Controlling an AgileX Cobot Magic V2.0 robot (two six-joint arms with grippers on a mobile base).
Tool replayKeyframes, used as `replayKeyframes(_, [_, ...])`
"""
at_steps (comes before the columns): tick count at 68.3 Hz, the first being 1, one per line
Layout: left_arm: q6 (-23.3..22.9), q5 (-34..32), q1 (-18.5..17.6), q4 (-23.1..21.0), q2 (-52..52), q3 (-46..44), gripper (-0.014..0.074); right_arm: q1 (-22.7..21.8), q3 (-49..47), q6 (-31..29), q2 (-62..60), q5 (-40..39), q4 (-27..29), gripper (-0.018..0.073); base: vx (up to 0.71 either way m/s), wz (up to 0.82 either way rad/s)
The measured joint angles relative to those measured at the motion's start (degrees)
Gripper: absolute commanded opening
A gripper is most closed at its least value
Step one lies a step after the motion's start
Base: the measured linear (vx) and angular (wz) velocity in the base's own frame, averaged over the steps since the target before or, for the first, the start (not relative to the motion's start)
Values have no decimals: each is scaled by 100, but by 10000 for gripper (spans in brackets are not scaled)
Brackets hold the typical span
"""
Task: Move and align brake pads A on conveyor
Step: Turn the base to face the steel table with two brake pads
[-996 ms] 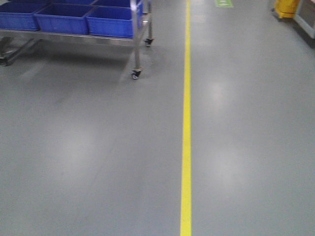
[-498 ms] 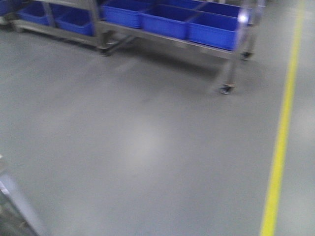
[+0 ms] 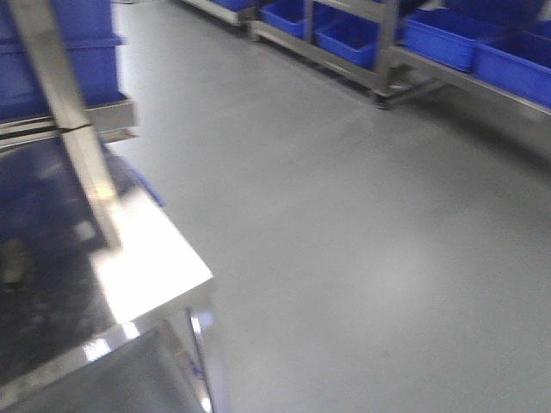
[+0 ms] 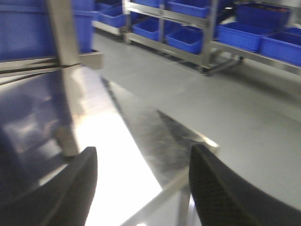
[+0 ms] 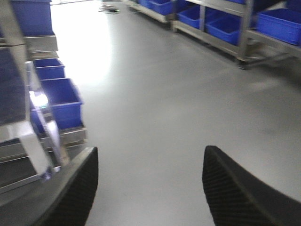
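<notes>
No brake pads A can be made out in these blurred views. A dark surface [image 3: 39, 258] on the left, beside a shiny steel tabletop [image 3: 159, 262], may be the conveyor, but I cannot tell. A small blurred patch [image 3: 12, 261] lies on it. My left gripper [image 4: 142, 155] is open over the steel tabletop's corner [image 4: 141, 141], with nothing between its fingers. My right gripper [image 5: 150, 155] is open over bare grey floor [image 5: 155, 108], also holding nothing. Neither gripper shows in the front view.
A steel upright post [image 3: 69, 120] rises behind the tabletop on the left. Metal racks with blue bins [image 3: 448, 39] run along the back right. More blue bins [image 5: 61, 101] sit low at the left of the right wrist view. Grey floor [image 3: 362, 241] lies between.
The front view has swung left. The yellow floor line has left the frame, the blue bin racks have slid right, and the steel tabletop with the post behind it has come in at the left.
</notes>
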Motion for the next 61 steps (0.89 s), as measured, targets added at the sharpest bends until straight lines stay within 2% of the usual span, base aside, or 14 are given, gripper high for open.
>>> replayKeyframes(40, [0, 0, 0, 0, 0, 0, 422, 0, 0, 0, 0, 0, 0, 466, 20, 78])
replayKeyframes(61, [0, 4, 0, 0, 0, 0, 422, 0, 0, 0, 0, 0, 0, 466, 15, 52])
